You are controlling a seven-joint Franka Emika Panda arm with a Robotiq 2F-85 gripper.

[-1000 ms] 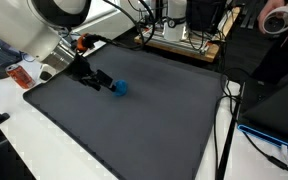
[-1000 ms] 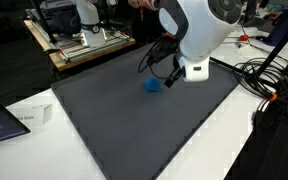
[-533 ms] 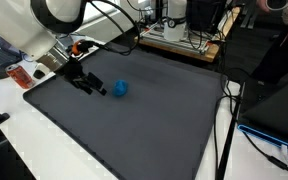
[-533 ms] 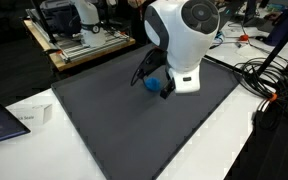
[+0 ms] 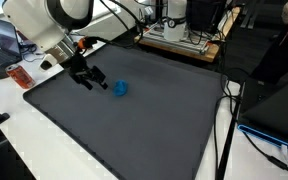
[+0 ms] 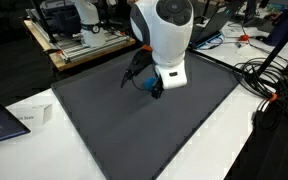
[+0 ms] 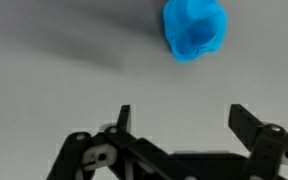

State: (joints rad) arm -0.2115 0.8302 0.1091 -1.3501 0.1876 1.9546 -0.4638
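Blue and a little crumpled, with a hollow in its near face, the lump [image 7: 194, 30] lies on the mat [image 5: 154, 130] just ahead of the pincer [image 7: 181, 118], apart from both fingertips and touching neither. In the wrist view it sits beyond the gap between the fingers, off the centre line and closer to the finger at the right of that picture. The pincer stands wide, with nothing between its jaws and a gap clearly broader than the lump. In an exterior view the pincer [image 5: 96, 84] hangs low over the mat, tilted slightly, so its tips point mostly downward, just short of the lump [image 5: 120, 88]. That slant is probably why the wrist camera sees the lump cut off at the top. In an exterior view from the opposite side the arm's white body hides one finger, and part of the lump [image 6: 143, 84] shows beside the other. The mat is dark, flat and dull, so the lump rests freely on it, propped by nothing. Behind the pincer the mat ends at a white table [image 5: 24, 150], and cables [image 5: 227, 125] run along the mat's far edge, well apart from the pincer.
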